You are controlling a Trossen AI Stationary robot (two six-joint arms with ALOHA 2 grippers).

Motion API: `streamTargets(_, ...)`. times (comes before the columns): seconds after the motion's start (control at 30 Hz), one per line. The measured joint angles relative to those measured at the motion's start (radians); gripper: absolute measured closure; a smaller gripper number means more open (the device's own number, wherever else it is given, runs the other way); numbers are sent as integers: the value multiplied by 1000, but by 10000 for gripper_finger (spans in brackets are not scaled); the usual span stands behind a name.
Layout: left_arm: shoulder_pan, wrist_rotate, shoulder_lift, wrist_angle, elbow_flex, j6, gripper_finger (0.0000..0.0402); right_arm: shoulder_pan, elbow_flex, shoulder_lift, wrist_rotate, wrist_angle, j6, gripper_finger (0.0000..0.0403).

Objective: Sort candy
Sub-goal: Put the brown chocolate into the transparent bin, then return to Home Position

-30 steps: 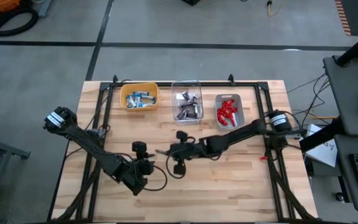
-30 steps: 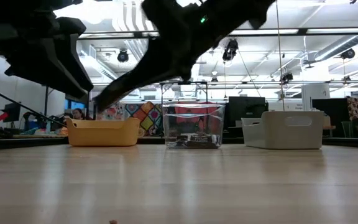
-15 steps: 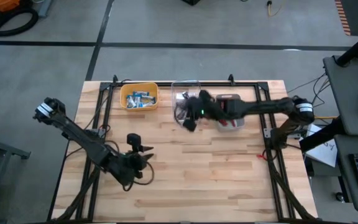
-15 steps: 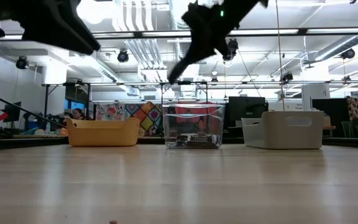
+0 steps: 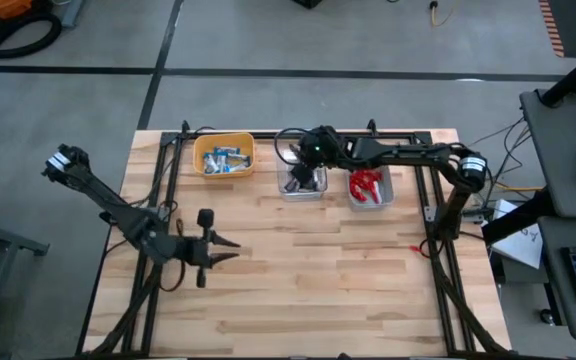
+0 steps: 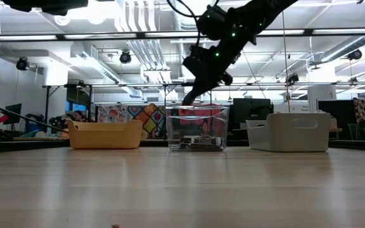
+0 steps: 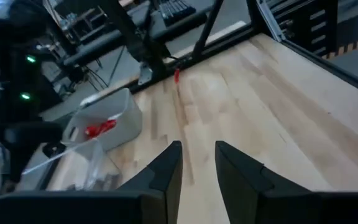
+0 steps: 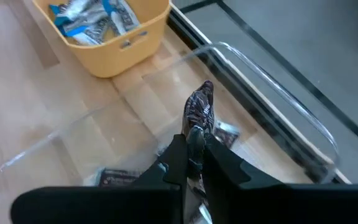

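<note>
Dark brown candy [image 8: 199, 109] upright above clear bin's brown pile, blue-and-white candies [image 5: 224, 158] in yellow, red candies [image 5: 366, 182] in grey.

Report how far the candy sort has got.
Done: blue-and-white candies sit in the yellow bin, red ones in the grey bin, brown ones in the clear bin. In hand: the right gripper holds a brown candy over the clear bin. Left: only dropping it; one small red bit lies on the table. The left gripper hovers empty.

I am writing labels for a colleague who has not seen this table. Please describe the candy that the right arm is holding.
Three bins stand along the table's far edge; find the clear bin in the middle. Above it, the right end effector pinches one dark brown candy with silvery ends, the only piece in the air, not lying in a bin.
</note>
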Motion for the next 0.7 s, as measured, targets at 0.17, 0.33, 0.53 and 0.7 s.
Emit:
streamTargets(0.17, 0, -3, -123, -18, -26, 27, 323, -1, 13, 42, 0, 39, -21, 342)
streamTargets(0.33, 0, -4, -235, -25, -59, 30, 323, -5, 17, 46, 8, 49, -10, 297)
streamTargets(0.53, 0, -76, -314, -24, -98, 23, 323, -3, 17, 35, 1, 38, -20, 277)
streamTargets(0.7, 0, -210, -319, -25, -96, -79, 323, 42, 4, -1, -76, 74, -83, 280)
